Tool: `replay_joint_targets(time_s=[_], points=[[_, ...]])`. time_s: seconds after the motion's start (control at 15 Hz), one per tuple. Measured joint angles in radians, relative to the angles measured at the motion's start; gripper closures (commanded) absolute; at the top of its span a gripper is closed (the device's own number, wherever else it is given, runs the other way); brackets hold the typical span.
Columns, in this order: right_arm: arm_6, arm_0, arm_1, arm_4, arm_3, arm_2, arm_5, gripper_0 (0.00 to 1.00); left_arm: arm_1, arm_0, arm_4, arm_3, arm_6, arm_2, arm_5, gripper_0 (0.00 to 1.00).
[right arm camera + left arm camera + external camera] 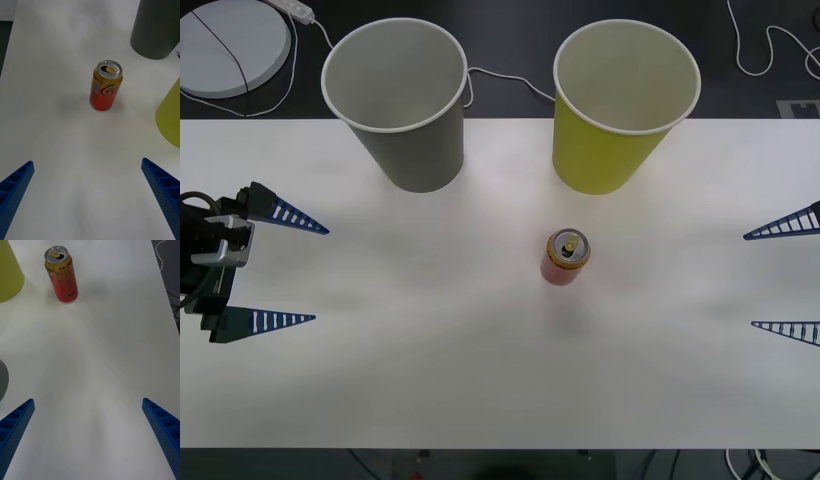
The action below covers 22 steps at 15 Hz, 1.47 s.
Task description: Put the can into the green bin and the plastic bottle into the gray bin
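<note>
Small red-orange drink can [566, 258] with shiny gold-silver top and opened pull tab: upright on the white table [430, 350], a little right of centre, nearer the far edge than the near one, free of both grippers; lettering shows on its side in the wrist views [105, 89] [62, 274]

Large yellow-green paper-cup-shaped bin [620, 110] with white rim and pale inside: upright at the far edge, right of centre, just beyond the can, not touching it

Large gray paper-cup-shaped bin [402, 100] with white rim and pale inside: upright at the far edge, left of centre, apart from the green bin, well apart from the can

Left gripper [308, 275]: at the left edge of the table, blue ribbed fingers spread wide, holding nothing, pointed toward the table's middle

Right gripper [750, 280]: at the right edge, blue ribbed fingers likewise spread wide, holding nothing

White cables and a round pale disc [230, 45]: on the dark floor beyond the far edge
</note>
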<state>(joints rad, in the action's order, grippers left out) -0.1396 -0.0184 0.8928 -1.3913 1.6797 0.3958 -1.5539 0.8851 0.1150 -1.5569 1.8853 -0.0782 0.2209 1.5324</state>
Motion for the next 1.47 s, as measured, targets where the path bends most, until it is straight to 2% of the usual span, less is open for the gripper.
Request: replay_joint_targets(time_s=[0.47, 0.8, 1.13, 1.47], points=[[-0.002, -0.008, -0.017, 0.0, -0.007, -0.01, -0.002, 0.0, 0.0, 0.0, 0.0, 0.0, 0.0, 0.0, 0.0, 0.0], [-0.021, -0.006, -0.025, 0.005, -0.03, -0.025, 0.058, 0.0, 0.0, 0.0, 0.0, 0.0, 0.0, 0.0, 0.0, 0.0], [-0.066, -0.006, -0.047, 0.124, -0.143, -0.136, 0.177, 0.0, 0.0, 0.0, 0.0, 0.0, 0.0, 0.0, 0.0, 0.0], [-0.209, 0.015, -0.172, 0.152, -0.258, -0.156, 0.227, 0.0, 0.0, 0.0, 0.0, 0.0, 0.0, 0.0, 0.0, 0.0]])
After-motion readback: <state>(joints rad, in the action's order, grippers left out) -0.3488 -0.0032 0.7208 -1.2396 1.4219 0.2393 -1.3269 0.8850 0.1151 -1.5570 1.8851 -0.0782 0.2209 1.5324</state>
